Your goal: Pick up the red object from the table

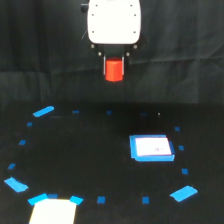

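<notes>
The red object (pixel 114 70) is a small red-orange block held between my gripper's light grey fingers, well above the black table (pixel 90 150). My gripper (pixel 114 71) hangs below the white arm head (pixel 113 21) at the top middle of the exterior view and is shut on the block. The fingers (pixel 104 67) show as thin light grey strips on either side of the block.
A flat white square with a blue border (pixel 151 148) lies on the table toward the exterior view's right. Bright blue tape pieces (pixel 43 111) (pixel 183 193) (pixel 16 185) and small blue squares ring the table. A pale object (pixel 52 212) sits at the bottom edge.
</notes>
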Controlling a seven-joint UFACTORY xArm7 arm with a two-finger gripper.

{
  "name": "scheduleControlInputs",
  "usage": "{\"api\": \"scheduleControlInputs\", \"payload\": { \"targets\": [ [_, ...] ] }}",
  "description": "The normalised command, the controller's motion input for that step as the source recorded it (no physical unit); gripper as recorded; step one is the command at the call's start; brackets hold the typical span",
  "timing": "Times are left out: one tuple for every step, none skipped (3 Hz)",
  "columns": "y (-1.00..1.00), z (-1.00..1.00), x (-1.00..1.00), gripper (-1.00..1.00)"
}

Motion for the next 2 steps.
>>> {"api": "scheduleControlInputs", "payload": {
  "targets": [
    [0.02, -0.19, 0.46, -0.5],
    [-0.26, -0.11, 0.33, -0.87]
  ]
}}
